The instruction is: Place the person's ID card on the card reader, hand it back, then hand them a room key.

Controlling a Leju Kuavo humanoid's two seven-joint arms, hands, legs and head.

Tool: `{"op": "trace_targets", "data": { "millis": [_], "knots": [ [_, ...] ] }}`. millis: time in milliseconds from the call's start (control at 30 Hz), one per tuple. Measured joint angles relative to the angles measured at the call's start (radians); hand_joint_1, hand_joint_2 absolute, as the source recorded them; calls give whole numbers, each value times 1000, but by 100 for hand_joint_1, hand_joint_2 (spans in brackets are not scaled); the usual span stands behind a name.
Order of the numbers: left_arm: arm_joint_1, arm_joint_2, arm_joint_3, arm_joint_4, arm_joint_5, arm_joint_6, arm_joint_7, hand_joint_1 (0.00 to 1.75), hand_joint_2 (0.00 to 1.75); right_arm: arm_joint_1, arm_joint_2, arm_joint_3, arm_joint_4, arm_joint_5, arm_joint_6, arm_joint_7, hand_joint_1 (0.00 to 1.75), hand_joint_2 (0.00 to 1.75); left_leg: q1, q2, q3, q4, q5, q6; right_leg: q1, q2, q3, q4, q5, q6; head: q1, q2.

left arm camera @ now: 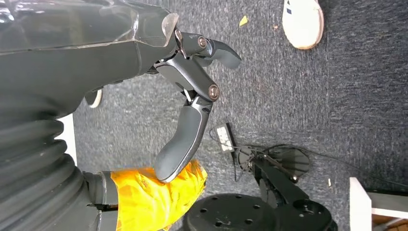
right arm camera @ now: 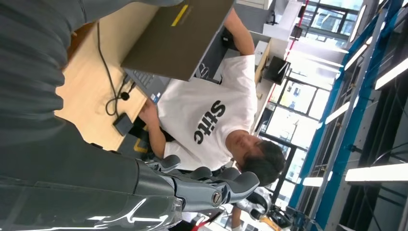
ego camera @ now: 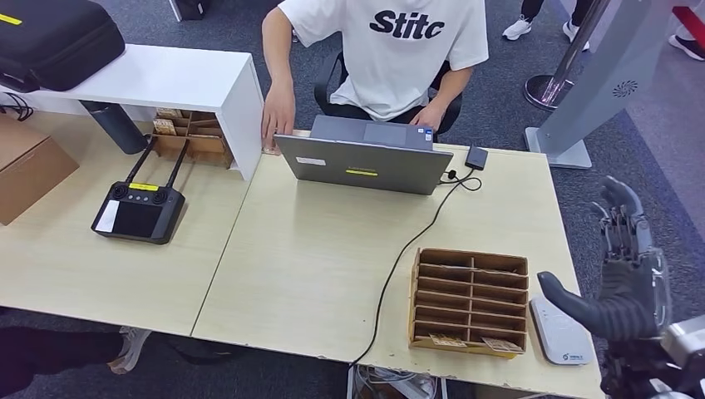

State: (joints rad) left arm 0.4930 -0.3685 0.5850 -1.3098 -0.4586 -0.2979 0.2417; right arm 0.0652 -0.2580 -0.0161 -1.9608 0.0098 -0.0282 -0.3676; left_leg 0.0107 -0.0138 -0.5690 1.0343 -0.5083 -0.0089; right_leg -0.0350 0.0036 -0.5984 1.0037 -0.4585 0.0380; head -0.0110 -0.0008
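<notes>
Right robot hand (ego camera: 622, 274) partly hides card reader (ego camera: 559, 332).

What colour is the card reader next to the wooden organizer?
The card reader is white or light grey with a small dark mark near one corner; it shows best in the head view.

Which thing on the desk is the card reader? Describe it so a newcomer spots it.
Start at the light wooden table in the head view and go to its near right corner, beside the robot's raised right hand. The card reader lies just right of the brown slotted card organizer: a flat, pale grey rounded pad, unlike the cardboard box.
</notes>
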Motion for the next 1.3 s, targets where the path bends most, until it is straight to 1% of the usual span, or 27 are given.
{"op": "trace_targets", "data": {
  "millis": [33,133,167,267,467,533,600,833,900,967,1067,1133,1300],
  "knots": [
    [-3,0,-4,11,7,8,1,0,175,16,2,-4,-5,-1,4,-1,0,175,0,0,0,0,0,0,0,0,0,0,0,0,0,0],
    [-13,0,-10,43,25,25,3,0,175,47,5,-11,-12,16,9,-1,0,44,0,0,0,0,0,0,0,0,0,0,-1,1,0,0],
    [-18,0,-10,54,29,30,3,0,175,53,5,-11,-12,27,9,0,0,44,0,0,0,0,0,0,0,0,0,0,-1,1,0,0],
    [-30,0,-9,83,32,34,4,0,175,60,5,-10,-12,87,-3,13,0,175,0,1,0,0,0,0,0,0,0,0,0,1,0,0],
    [-44,0,-4,122,16,24,26,0,175,48,-19,24,1,343,-81,74,0,175,0,0,0,0,0,0,0,0,1,0,0,1,0,0],
    [-46,0,-3,128,12,20,34,0,175,39,-29,43,9,400,-103,89,0,175,0,0,0,0,0,0,0,0,1,0,0,1,0,0],
    [-47,0,-2,132,11,18,37,0,175,32,-36,57,16,422,-113,95,0,175,0,0,0,0,0,0,0,0,1,0,0,1,0,0],
    [-49,1,-1,141,11,16,38,0,175,23,-49,81,31,436,-117,97,0,175,0,0,0,0,0,0,0,0,1,0,-1,1,0,0],
    [-49,1,-1,143,11,15,42,0,175,20,-53,87,36,470,-131,108,0,175,0,0,0,0,0,0,0,0,1,0,-1,1,0,0],
    [-48,1,-1,143,13,11,56,0,175,12,-61,102,44,553,-162,135,0,175,0,0,0,0,0,0,0,0,1,0,-1,1,0,0],
    [-42,1,-6,139,27,4,86,0,175,-16,-76,142,72,715,-218,197,0,175,0,1,0,0,0,0,0,0,1,0,0,1,0,0],
    [-29,1,-18,125,43,0,109,0,175,-41,-84,174,100,798,-244,238,0,175,0,1,0,0,0,0,0,0,1,0,0,1,0,0],
    [3,2,-52,75,71,-6,149,0,175,-92,-96,245,189,906,-275,313,0,175,0,1,0,0,0,0,0,0,1,0,0,1,0,0]
  ]
}}
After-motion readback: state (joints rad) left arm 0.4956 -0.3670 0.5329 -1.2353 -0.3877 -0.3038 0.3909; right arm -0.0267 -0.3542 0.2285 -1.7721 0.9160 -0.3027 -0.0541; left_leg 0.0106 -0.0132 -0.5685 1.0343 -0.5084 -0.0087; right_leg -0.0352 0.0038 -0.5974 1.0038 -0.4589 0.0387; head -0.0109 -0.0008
